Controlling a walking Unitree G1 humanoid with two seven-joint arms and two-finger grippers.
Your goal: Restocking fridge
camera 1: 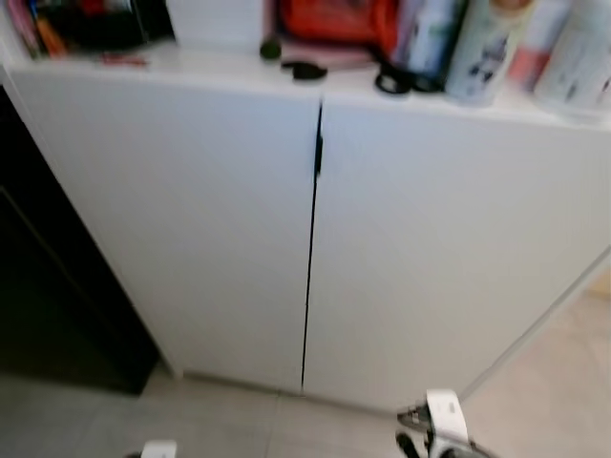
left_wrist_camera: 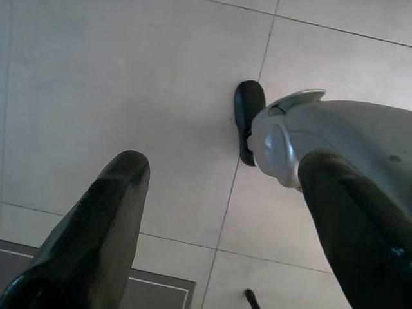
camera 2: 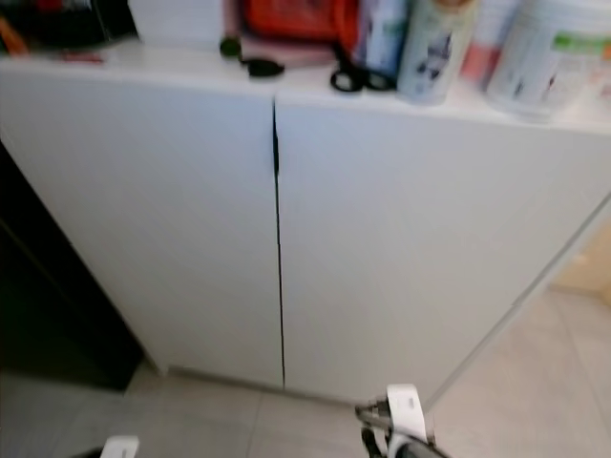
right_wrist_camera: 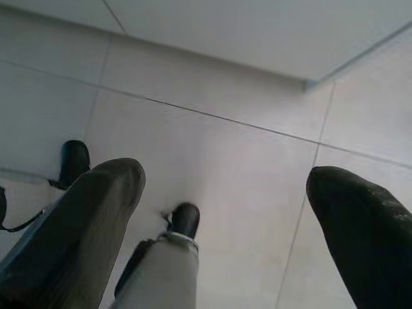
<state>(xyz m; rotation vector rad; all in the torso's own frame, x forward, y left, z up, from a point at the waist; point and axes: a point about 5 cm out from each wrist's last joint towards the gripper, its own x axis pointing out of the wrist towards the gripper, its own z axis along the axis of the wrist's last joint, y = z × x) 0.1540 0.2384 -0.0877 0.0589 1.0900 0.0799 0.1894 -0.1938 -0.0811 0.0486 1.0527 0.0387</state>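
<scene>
- A dark unit [camera 1: 57, 286] stands at the far left, hard against the white cabinet.
- The white cabinet [camera 1: 191, 219] has two shut doors, meeting at a thin dark seam [camera 1: 310, 248] that runs from top to floor.
- On the cabinet top, from the left: blurred coloured items [camera 1: 67, 24], a white box [camera 1: 215, 21], a small black object [camera 1: 304, 70], a red item [camera 1: 334, 19], a black ring-shaped thing [camera 1: 393, 82], then a pale bottle [camera 1: 482, 52] and a white tub [camera 2: 544, 57] at the right end.
- No fridge can be made out; only this cabinet faces the robot.
- The left claw [left_wrist_camera: 219, 212] hangs over pale floor tiles [left_wrist_camera: 129, 96], its two black fingers [left_wrist_camera: 96, 225] spread wide and holding nothing; the robot's silver leg and black foot [left_wrist_camera: 248, 116] show beyond it.
- The right claw [right_wrist_camera: 225, 219] also hangs low near the cabinet base, fingers [right_wrist_camera: 360, 232] wide apart and empty, above the tiles and the robot's feet [right_wrist_camera: 185, 219].
</scene>
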